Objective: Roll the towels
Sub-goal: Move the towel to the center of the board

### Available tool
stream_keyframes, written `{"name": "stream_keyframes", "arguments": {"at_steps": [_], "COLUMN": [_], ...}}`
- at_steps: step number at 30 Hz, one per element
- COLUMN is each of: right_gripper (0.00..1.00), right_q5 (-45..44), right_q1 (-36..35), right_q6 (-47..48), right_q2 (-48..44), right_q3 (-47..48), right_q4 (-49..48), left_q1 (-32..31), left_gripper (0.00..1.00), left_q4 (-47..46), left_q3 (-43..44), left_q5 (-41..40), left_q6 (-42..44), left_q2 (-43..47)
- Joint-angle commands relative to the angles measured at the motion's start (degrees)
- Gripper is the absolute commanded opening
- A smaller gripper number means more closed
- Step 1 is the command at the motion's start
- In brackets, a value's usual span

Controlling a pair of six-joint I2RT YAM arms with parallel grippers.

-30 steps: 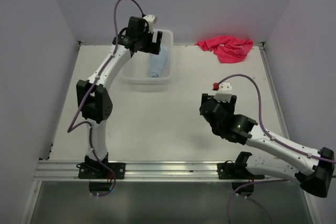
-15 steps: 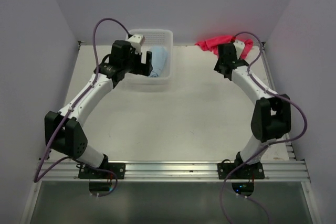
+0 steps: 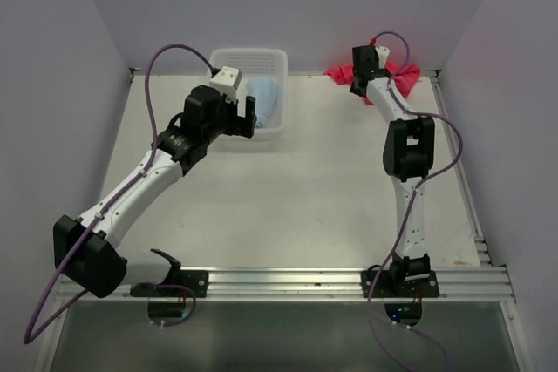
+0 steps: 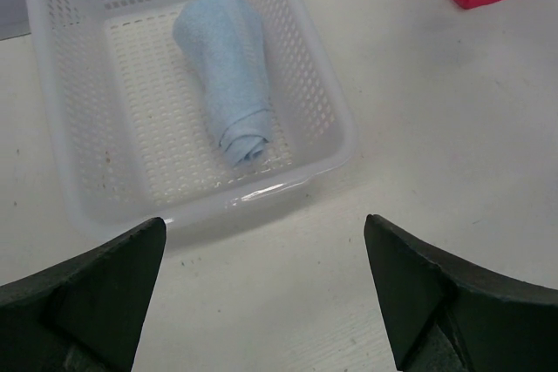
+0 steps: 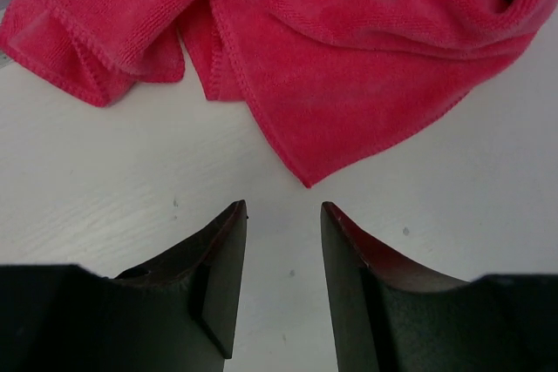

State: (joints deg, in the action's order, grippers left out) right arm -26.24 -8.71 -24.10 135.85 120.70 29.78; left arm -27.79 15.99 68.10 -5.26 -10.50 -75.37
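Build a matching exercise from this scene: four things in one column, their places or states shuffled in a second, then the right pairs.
Things
1. blue towel
2. pink towel
3. left end effector
4. right end effector

Places or states
A. jaws narrowly apart, empty, facing a towel's corner on the table
B. rolled, lying inside the white mesh basket
C. loose and crumpled, not rolled
D. jaws wide apart, empty, in front of that basket

Pairs: 1-B, 2-C, 3-D, 4-A
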Motion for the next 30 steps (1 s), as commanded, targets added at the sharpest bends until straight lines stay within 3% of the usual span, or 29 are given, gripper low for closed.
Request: {"name": "stream_keyframes", "arguments": {"at_steps": [1,8,24,30], "right_gripper": [0.44,0.46,0.45,0.24], "right_q5": [-1.1,-0.3,6.6,7.8], "right_q1": [1.3,2.6,3.8,3.8], "right_q6": [5.5,9.4,8.5,8.4], "right_q2": [4.5,9.3,12.9,12.3], "right_q3": [9.3,13.7,9.6,7.4], "right_q4": [2.9,0.3,-5.5,-5.9], "left_q1": [-2.1,-4.5,-4.5,-4.5], "left_gripper": [0.99,1.0,1.0,1.0], "left_q4": [-3.9,-4.8,-4.9,-4.9], "left_q3": [-4.8,-5.6,-5.3,-5.1], "left_q5": [-6.9,-9.8,-6.5,-6.6], "left_q6": [0.1,1.3,1.8,1.6], "left_q2": [0.3,-1.4,-5.0,-5.7]}}
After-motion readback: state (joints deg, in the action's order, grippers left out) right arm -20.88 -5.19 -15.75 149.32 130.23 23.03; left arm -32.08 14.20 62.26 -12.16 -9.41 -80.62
